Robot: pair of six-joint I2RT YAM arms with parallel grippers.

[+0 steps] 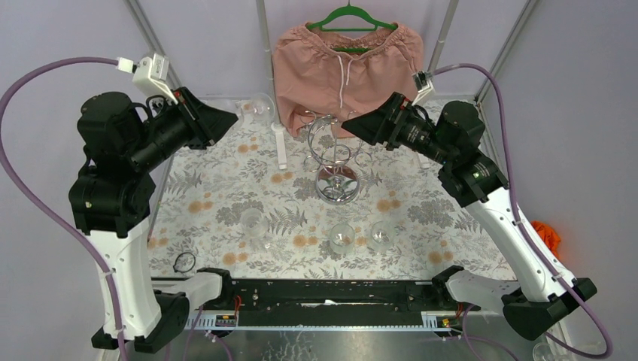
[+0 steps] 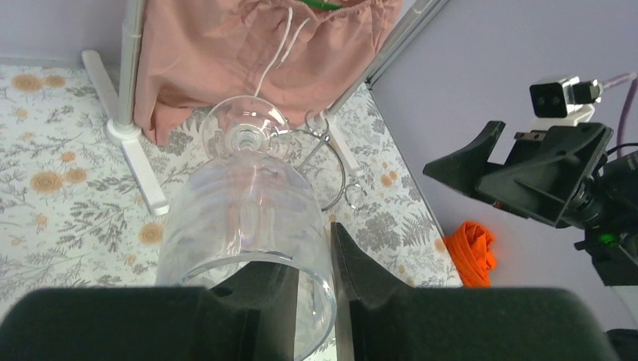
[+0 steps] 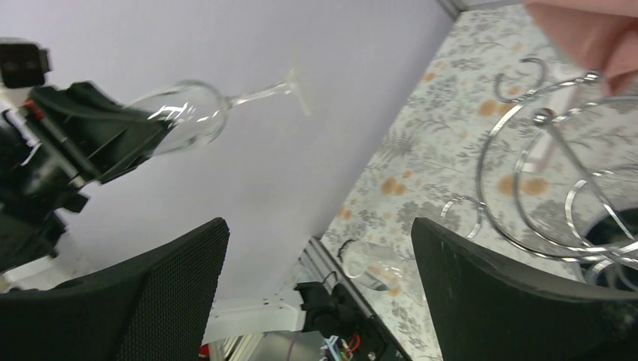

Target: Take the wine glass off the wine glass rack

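Observation:
My left gripper (image 2: 314, 252) is shut on the wine glass (image 2: 248, 203), one finger inside the bowl's rim and one outside. The glass lies tilted in the air, foot pointing away, apart from the wine glass rack (image 2: 331, 162). From above, the left gripper (image 1: 218, 120) holds the wine glass (image 1: 259, 107) at the table's far left, left of the chrome wine glass rack (image 1: 335, 154). My right gripper (image 1: 357, 124) hovers open just right of the rack's top. In the right wrist view the right gripper (image 3: 320, 226) holds nothing, the wine glass (image 3: 184, 113) is far off and the wine glass rack (image 3: 557, 173) is at right.
Three other glasses (image 1: 252, 222) (image 1: 341, 237) (image 1: 381, 233) stand on the flowered cloth in front of the rack. Pink shorts (image 1: 346, 60) hang on a green hanger behind it. A white rail foot (image 1: 280, 147) lies left of the rack. An orange cloth (image 1: 547, 233) lies off the table's right edge.

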